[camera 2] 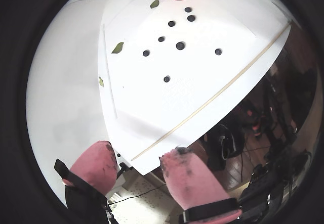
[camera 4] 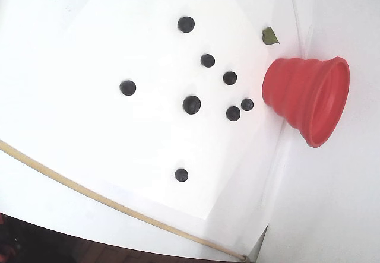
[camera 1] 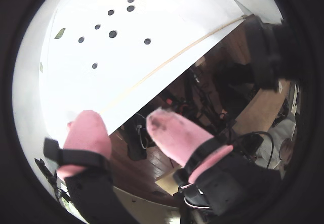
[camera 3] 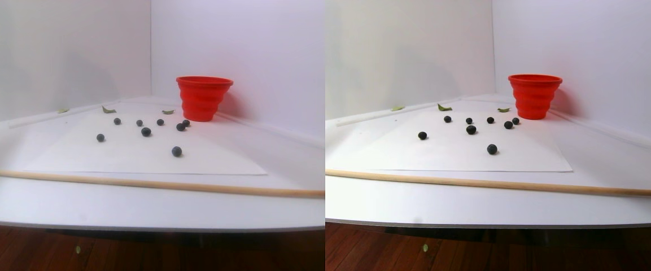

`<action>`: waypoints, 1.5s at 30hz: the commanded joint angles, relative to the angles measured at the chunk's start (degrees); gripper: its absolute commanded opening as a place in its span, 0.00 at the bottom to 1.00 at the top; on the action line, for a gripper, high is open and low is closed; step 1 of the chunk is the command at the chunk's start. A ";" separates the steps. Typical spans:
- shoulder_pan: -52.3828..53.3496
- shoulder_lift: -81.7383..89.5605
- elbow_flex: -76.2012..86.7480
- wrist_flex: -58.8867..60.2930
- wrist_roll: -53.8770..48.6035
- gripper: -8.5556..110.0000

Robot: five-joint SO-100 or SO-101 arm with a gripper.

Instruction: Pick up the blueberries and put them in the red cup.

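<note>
A: The pink-padded two-finger gripper (camera 2: 137, 159) hangs spread apart, holding nothing, back over the table's near edge.

B: And the small round dark blueberries (camera 4: 192, 104)?

A: Eight, all loose on white paper, two just beside the upright ribbed red cup (camera 4: 309, 100). Nothing's picked; next comes reaching forward over one.

Wood rod (camera 3: 133, 182), leaf scraps (camera 2: 117, 47), wht sheet (camera 4: 89, 132)

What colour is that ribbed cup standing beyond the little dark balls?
Bright red. The red cup shows best in the stereo pair view, standing upright.
</note>
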 commanded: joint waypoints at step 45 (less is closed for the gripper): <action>-10.11 -25.14 13.36 -28.74 -31.46 0.23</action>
